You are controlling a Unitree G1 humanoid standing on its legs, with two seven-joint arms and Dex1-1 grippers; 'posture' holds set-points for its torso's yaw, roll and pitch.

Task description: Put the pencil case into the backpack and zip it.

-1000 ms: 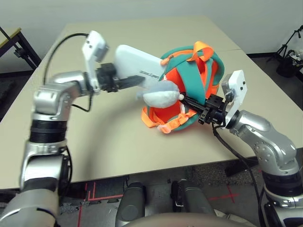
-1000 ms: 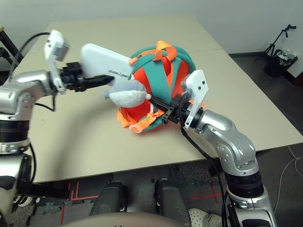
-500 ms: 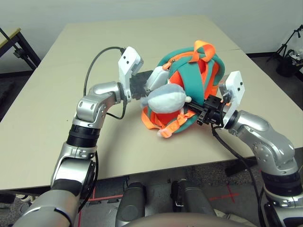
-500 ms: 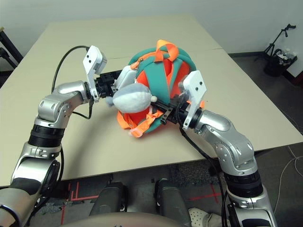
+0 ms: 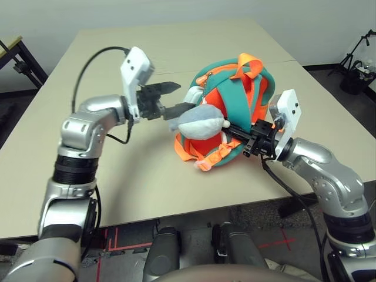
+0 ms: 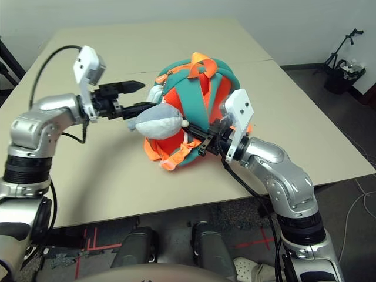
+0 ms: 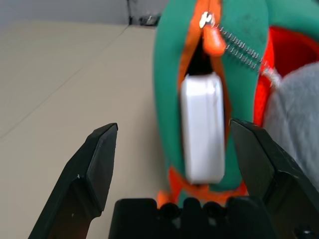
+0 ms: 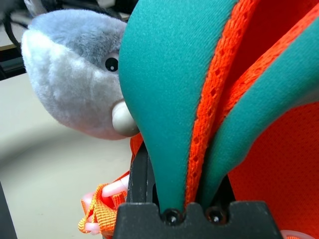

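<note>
**Pencil case lodged in the backpack mouth, left pincer spread and empty**

The backpack [image 5: 232, 111], orange with teal trim and straps, sits near the middle of a beige table [image 5: 117, 182], its strap side turned up and an orange webbing loop [image 5: 249, 61] at its top. A grey-and-white plush toy [image 5: 200, 122] hangs off its near left flank, between the two arms.

In the left wrist view the zip opening of the backpack gapes as a narrow slit edged in orange, with the zip pull [image 7: 213, 37] at its far end. The pencil case [image 7: 202, 124], white with rounded corners, stands end-on in that slit; its near end protrudes from the opening while the rest is hidden inside.

The left gripper [image 5: 173, 98] hovers just left of the backpack with its two black fingers [image 7: 97, 159] spread wide. Nothing lies between them, and they are clear of the pencil case. The plush toy sits just beside the lower finger, partly covering the opening as seen from the head camera.

The right gripper [image 5: 241, 134] reaches in from the right. Its fingers are drawn close together, pinching a teal strap [image 8: 164, 99] and its orange mesh edge at the lower right of the backpack.

Beyond the table, a dark stand [image 5: 358, 53] stands on the floor at the right and a black frame [image 5: 20, 59] at the left.
</note>
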